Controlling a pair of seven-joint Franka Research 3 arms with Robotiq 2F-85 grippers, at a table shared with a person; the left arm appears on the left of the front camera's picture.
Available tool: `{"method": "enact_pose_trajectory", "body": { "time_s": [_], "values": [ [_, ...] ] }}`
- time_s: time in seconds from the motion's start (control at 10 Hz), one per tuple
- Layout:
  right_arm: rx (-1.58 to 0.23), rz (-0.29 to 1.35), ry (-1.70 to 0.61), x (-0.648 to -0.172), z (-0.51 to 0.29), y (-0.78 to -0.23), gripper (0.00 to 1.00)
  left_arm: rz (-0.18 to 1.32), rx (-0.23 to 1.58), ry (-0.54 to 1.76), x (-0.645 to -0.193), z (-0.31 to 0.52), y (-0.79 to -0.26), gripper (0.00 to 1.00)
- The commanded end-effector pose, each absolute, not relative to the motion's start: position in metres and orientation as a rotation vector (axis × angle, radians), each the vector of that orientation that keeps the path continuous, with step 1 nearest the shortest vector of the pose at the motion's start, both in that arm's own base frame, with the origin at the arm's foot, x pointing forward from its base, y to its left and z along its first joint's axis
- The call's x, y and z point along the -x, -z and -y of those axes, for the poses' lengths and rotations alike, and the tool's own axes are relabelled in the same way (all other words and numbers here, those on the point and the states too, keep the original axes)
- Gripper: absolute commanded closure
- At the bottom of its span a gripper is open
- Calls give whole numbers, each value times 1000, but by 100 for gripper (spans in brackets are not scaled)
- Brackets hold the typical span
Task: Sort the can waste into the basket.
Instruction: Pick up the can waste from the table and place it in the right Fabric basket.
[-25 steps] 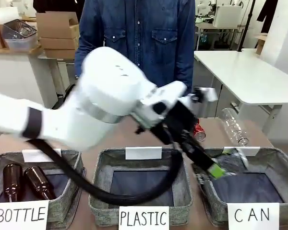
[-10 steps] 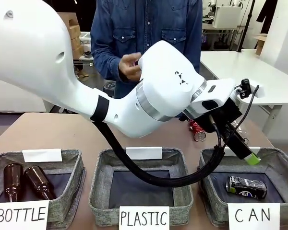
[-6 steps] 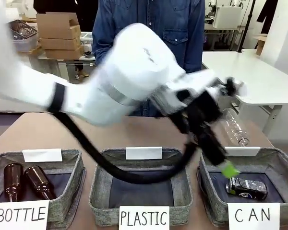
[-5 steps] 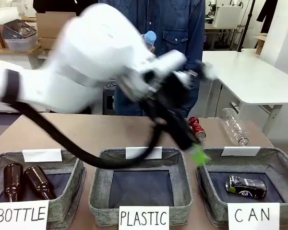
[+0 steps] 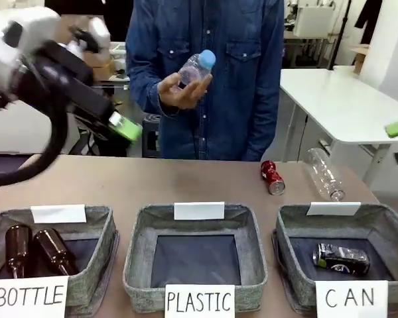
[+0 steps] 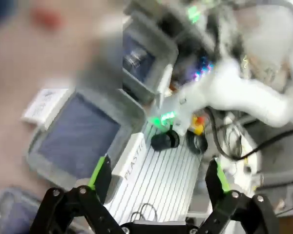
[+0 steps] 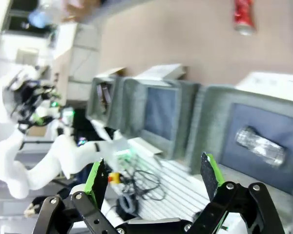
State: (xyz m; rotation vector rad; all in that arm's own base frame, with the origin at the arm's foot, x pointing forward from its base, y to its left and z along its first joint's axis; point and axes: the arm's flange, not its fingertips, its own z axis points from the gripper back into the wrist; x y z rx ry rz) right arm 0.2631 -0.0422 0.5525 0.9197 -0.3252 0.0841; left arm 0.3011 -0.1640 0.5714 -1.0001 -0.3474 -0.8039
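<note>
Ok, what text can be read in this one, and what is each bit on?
"BOTTLE": white card on the left basket.
"PLASTIC": white card on the middle basket.
"CAN": white card on the right basket.
Print on the black can and the red can: too small to read.
</note>
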Motion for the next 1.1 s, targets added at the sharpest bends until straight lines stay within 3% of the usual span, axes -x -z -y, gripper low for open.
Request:
{"method": "enact_pose_trajectory", "body": {
  "time_s": [0.0, 0.2, 0.3, 0.4, 0.5, 1.0],
  "values": [
    [-1081, 280, -59, -281, 21, -557, 0, 466, 1076, 282, -304, 87, -571, 0],
    [-1273, 118, 113, -298, 20, -561, 0, 545, 1322, -48, -309, -7, -556, 0],
    [-1341, 36, 200, -304, 22, -561, 0, 567, 1468, -78, -308, -36, -545, 0],
    [-1297, 40, 313, -308, 19, -561, 0, 613, 1581, -93, -309, -59, -531, 0],
    [-1267, 115, 60, -297, 14, -551, 0, 442, 1241, 135, -308, -35, -549, 0],
    [-1267, 115, 60, -297, 14, -551, 0, 442, 1241, 135, -308, -35, -549, 0]
  ]
}}
